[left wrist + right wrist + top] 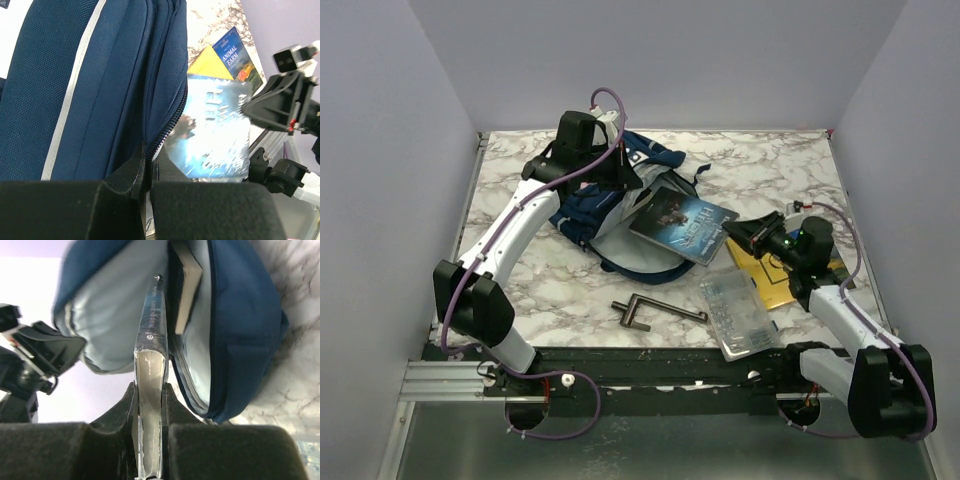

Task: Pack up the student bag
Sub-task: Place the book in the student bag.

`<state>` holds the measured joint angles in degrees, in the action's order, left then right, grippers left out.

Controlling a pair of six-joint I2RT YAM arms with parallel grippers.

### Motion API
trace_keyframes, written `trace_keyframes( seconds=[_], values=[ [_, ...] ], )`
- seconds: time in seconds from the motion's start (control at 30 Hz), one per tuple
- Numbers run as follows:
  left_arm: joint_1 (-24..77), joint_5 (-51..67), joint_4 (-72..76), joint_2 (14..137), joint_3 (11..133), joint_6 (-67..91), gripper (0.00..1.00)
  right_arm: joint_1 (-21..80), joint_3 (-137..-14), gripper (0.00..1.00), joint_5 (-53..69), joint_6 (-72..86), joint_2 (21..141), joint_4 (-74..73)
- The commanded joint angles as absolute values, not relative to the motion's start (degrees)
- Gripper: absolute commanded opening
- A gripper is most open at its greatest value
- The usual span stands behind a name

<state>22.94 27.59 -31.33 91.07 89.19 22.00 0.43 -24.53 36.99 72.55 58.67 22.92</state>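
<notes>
The student bag (610, 205) is a navy backpack lying open at the back left of the table, its pale lining showing. My left gripper (620, 178) is shut on its zipper edge (165, 132) and holds the flap up; the left wrist view shows the navy fabric (75, 85). My right gripper (740, 232) is shut on a blue glossy book (682, 225), whose far end lies at the bag's mouth. In the right wrist view the book (150, 335) is edge-on between my fingers, pointing into the pale lining (110, 305). Another book (187, 285) sits inside the bag (245, 325).
A dark blue "Animal Farm" book (770, 278) lies under my right arm and shows in the left wrist view (231, 59). A clear plastic case (740, 315) and a black metal tool (655, 310) lie near the front edge. Walls close in the table on three sides.
</notes>
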Motion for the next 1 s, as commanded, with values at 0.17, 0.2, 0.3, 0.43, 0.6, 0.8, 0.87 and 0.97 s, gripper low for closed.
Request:
trace_keyframes(
  seconds=[0.17,0.2,0.3,0.43,0.6,0.8,0.87,0.97],
  values=[
    [22.8,29.7,-24.4,85.2,88.5,20.6,0.00,12.7,-25.1,0.00,26.4,81.4,69.9,42.2],
    [22.8,29.8,-24.3,85.2,88.4,20.7,0.00,13.5,-25.3,0.00,25.6,82.2,71.2,44.3],
    [22.9,29.9,-24.1,85.1,88.2,20.7,0.00,16.0,-27.0,0.00,22.9,83.1,74.0,46.7],
    [22.9,29.4,-24.1,84.7,87.9,20.4,0.00,17.2,-28.7,0.00,20.4,83.3,75.0,46.8],
    [22.9,28.7,-24.0,84.2,87.8,19.9,0.00,17.2,-31.1,0.00,19.3,80.1,72.9,39.9],
    [22.9,28.7,-24.0,83.7,87.8,19.9,0.00,17.8,-31.4,0.00,18.4,78.8,70.3,36.9],
    [22.9,28.7,-24.0,83.5,87.8,19.8,0.00,17.9,-32.2,0.00,18.3,78.2,70.1,35.9],
    [22.9,28.3,-24.1,83.1,87.7,19.5,0.00,18.4,-33.3,0.00,17.7,77.8,70.5,36.2]
  ],
)
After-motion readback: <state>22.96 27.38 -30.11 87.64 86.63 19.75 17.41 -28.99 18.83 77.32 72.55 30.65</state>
